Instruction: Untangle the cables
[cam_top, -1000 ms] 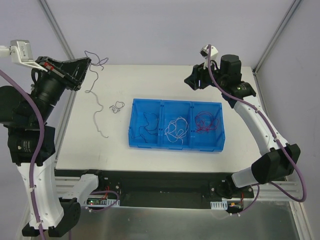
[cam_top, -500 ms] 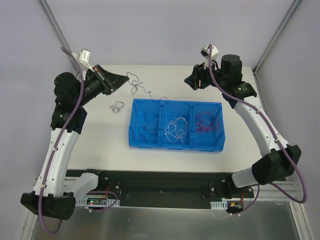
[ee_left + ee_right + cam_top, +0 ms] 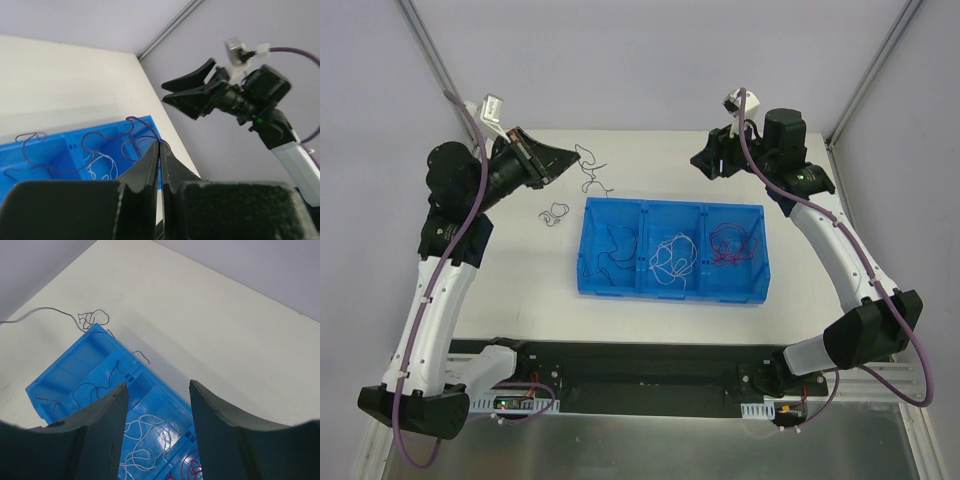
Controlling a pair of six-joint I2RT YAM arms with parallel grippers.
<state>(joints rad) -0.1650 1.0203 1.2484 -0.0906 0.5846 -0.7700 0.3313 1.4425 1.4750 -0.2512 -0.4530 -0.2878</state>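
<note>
My left gripper [image 3: 160,146] has its jaws pressed together on one end of a dark purple wire [image 3: 588,170]. In the left wrist view the strand comes out right at the closed tips and curls away to the left. From above, this wire hangs in loose loops from the gripper and ends near the far left corner of the blue tray [image 3: 670,293]; I cannot tell whether its free end touches the table [image 3: 520,270]. My right gripper [image 3: 157,385] hovers beyond the tray's far right side with its jaws apart and nothing between them, its wrist camera looking down between the fingers at the tray. The tray has three compartments side by side: a dark wire [image 3: 615,250] lies in the left one, a white wire [image 3: 670,258] in the middle one, and a red wire [image 3: 735,243] in the right one — each curled loosely within its own walls. A small loose curl [image 3: 555,213] of dark wire lies on the table just left of the tray, apart from both grippers.
</note>
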